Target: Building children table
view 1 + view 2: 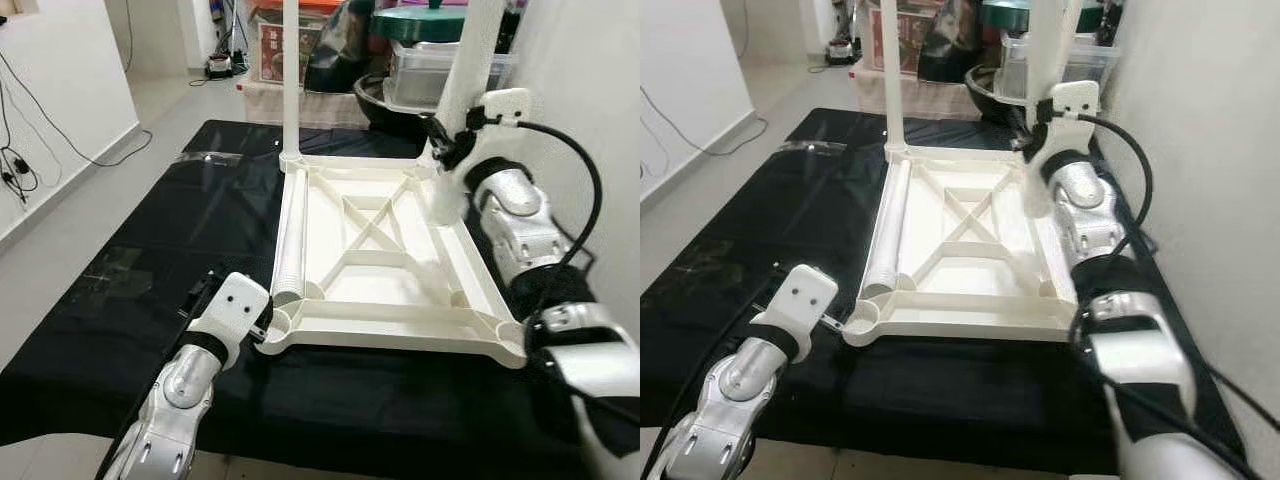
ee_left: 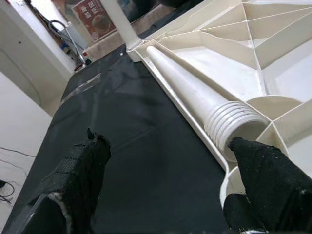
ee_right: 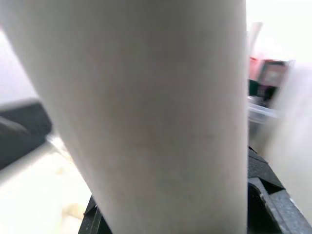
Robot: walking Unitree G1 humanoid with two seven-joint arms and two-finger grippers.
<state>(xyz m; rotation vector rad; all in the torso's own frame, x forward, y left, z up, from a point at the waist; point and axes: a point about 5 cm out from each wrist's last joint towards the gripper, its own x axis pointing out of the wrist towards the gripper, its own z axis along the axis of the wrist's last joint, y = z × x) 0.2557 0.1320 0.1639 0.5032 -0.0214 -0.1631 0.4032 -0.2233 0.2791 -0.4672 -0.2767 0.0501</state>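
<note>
A white plastic tabletop (image 1: 385, 325) lies upside down on a black mat (image 1: 150, 250). One white leg (image 1: 291, 80) stands upright in its far left corner. At the far right corner a second leg (image 1: 468, 70) stands tilted, and my right gripper (image 1: 447, 140) is shut on it; the same leg (image 3: 146, 117) is seen close up in the right wrist view. A loose leg (image 1: 290, 250) lies inside the tabletop along its left rim, threaded end (image 2: 234, 124) toward me. My left gripper (image 2: 175, 195) is open at the near left corner, just short of that end.
Clear storage boxes (image 1: 440, 70), one with a green lid (image 1: 418, 20) on top, a dark open pot and a red box (image 1: 285, 50) crowd the floor behind the mat. A wall (image 1: 590, 90) runs close along the right. Cables (image 1: 20, 160) lie on the floor at the left.
</note>
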